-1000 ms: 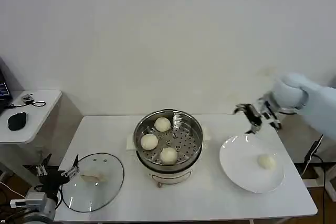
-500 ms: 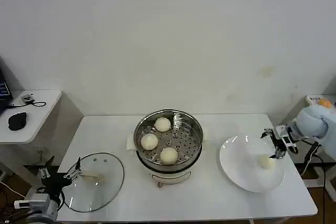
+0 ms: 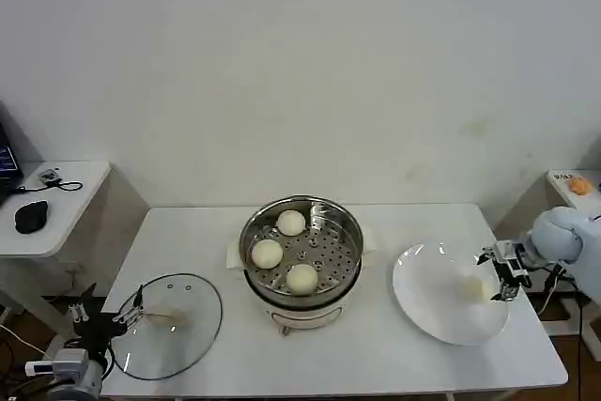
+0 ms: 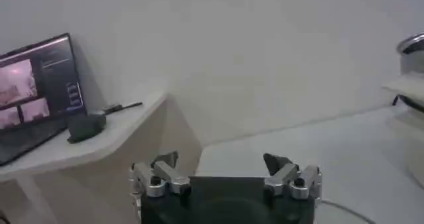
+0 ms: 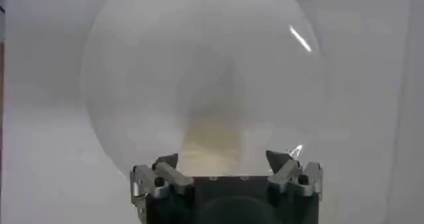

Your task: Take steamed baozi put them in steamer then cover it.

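Observation:
The steamer (image 3: 349,237) stands mid-table with three steamed baozi (image 3: 267,253) on its perforated tray. A fourth baozi (image 3: 472,286) lies on the white plate (image 3: 427,298) at the right. My right gripper (image 3: 498,275) is low at the plate's right edge, open, just beside that bun and not holding it. From the right wrist, the bun (image 5: 215,138) sits just ahead of the open right gripper (image 5: 222,159) on the plate (image 5: 132,79). The cover (image 3: 188,335), a glass lid, lies flat at the table's left. My left gripper (image 3: 105,313) is parked open at the lid's left edge, and it also shows as the left gripper (image 4: 220,160).
A low side table (image 3: 66,223) with a black mouse (image 3: 30,216) stands at the left; the left wrist view has a laptop (image 4: 36,79) on it. The steamer's rim (image 4: 412,45) is at that view's edge. A cabinet with an orange object (image 3: 579,185) stands at the far right.
My right gripper has come down from above and behind the plate to the plate's right edge beside the bun. The left arm has barely shifted.

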You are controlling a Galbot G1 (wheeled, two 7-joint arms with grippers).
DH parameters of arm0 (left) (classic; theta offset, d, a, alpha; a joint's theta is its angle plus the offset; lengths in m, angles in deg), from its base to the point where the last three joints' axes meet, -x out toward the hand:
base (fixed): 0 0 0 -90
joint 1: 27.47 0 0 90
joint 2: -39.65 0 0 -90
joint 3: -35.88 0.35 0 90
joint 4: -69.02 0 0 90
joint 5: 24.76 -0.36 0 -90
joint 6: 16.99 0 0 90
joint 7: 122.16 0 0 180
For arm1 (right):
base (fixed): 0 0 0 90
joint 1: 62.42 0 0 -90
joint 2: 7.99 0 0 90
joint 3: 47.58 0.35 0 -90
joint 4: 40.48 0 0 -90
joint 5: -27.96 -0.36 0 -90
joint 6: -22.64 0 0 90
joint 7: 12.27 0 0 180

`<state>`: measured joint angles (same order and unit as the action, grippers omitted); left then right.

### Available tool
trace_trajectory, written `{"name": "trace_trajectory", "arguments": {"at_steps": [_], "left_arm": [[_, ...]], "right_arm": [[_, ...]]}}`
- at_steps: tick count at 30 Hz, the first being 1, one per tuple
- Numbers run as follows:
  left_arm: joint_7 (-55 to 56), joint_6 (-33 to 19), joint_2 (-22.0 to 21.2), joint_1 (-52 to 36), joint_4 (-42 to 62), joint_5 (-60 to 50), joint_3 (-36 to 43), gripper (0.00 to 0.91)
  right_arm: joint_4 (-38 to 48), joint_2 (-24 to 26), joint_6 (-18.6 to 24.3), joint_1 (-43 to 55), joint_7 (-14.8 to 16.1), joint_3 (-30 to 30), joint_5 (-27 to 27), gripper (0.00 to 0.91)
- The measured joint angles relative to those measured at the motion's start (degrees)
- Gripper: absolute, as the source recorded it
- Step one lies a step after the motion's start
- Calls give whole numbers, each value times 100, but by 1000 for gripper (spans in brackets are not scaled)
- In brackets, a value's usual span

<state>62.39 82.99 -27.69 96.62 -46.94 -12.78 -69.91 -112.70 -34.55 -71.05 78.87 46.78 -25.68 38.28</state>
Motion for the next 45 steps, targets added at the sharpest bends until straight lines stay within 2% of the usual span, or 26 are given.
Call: {"name": "trace_trajectory", "arguments": {"at_steps": [9,13,14,17,21,35,45], "left_arm": [[-1,8,-10,-6,-11,-4,4,907],[-1,9,-20,-9,-2,-19,4,907],[-1,10,-20,-11,-2,-20,4,907],[-1,12,-21,-8,-6,-21,3,907],[-1,13,-21,-11,-8,-22,3,907],[-1,19,-26,-11,-77,-25,0,907],[2,40,10,-54,-130,-23,37,907]], "right_arm": [[375,-306,-8,-237,-67,182,167,856],[529,-450,-21,-282,-104,231,256,796],[568,-485,-25,-283,-109,242,271,746],[669,-569,-43,-293,-113,271,290,705],[715,-617,-65,-302,-104,287,315,605],[545,-488,-155,-59,78,134,182,595],[-16,-298,-440,999,116,-502,-356,595]]}}
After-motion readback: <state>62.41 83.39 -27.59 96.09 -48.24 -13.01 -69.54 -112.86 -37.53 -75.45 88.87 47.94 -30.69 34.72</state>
